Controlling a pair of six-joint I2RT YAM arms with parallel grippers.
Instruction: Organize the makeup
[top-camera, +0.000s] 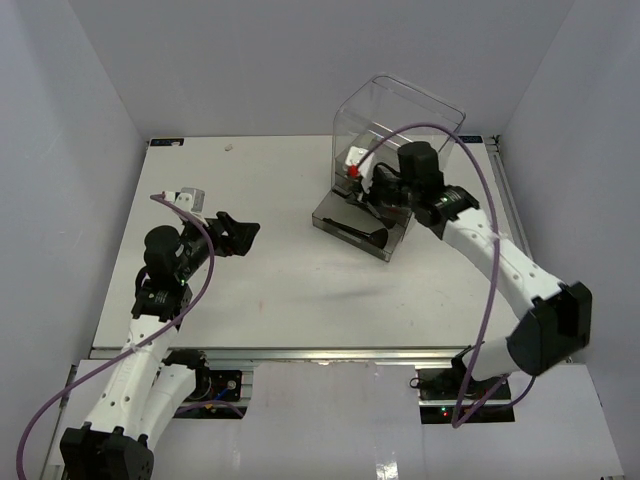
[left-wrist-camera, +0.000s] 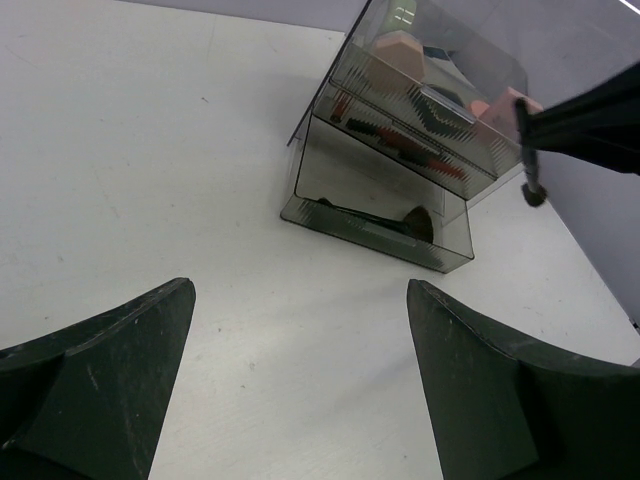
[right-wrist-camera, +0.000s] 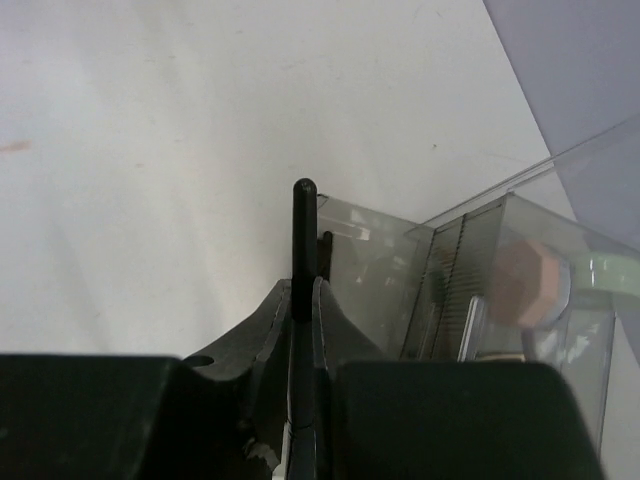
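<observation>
My right gripper (top-camera: 374, 190) hovers over the open bottom drawer (top-camera: 345, 226) of the clear drawer box (top-camera: 400, 125). It is shut on a black brush handle (right-wrist-camera: 304, 225), which also shows in the left wrist view (left-wrist-camera: 528, 150) hanging down from the fingers. A black fan-headed brush (left-wrist-camera: 405, 225) lies in the open drawer. Dark-red pencils (left-wrist-camera: 400, 137) lie in the shut middle drawer. The pink puff (left-wrist-camera: 400, 48) sits in the top of the box and shows through its wall in the right wrist view (right-wrist-camera: 530, 280). My left gripper (top-camera: 238, 236) is open and empty above bare table, left of the box.
The drawer box stands at the back right of the white table (top-camera: 280, 290), near its right edge. Grey walls close in the table on the left, back and right. A purple cable (top-camera: 470, 150) loops over the box.
</observation>
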